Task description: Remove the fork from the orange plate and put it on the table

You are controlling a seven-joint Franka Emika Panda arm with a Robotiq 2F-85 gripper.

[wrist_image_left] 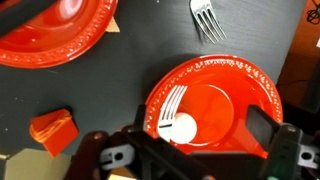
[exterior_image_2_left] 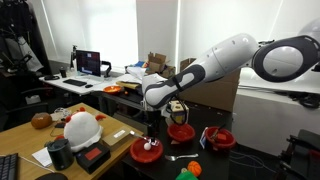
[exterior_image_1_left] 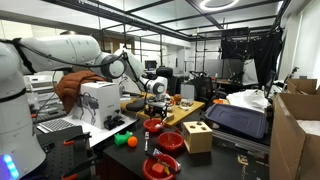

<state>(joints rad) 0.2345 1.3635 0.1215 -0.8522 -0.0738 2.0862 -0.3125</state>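
Hovering over the orange plate (wrist_image_left: 225,100), the gripper (wrist_image_left: 200,120) has its jaws spread wide and holds nothing. Its two fingers frame the plate from the near edge of the wrist view. The white fork (wrist_image_left: 172,105) lies on the left part of the plate, tines pointing away with a separate white ball beside it. The task looks barely begun: the fork is not yet grasped, lifted or laid on the dark table (wrist_image_left: 120,90).

Counted in the wrist view:
- One small orange block (wrist_image_left: 52,130) sits on the table, left of the orange plate.
- There are two red-orange plates; the second plate (wrist_image_left: 55,30) lies beyond and left of the orange plate.
- There are two forks, the white one on the orange plate and a grey fork (wrist_image_left: 207,18) on the table beyond it.
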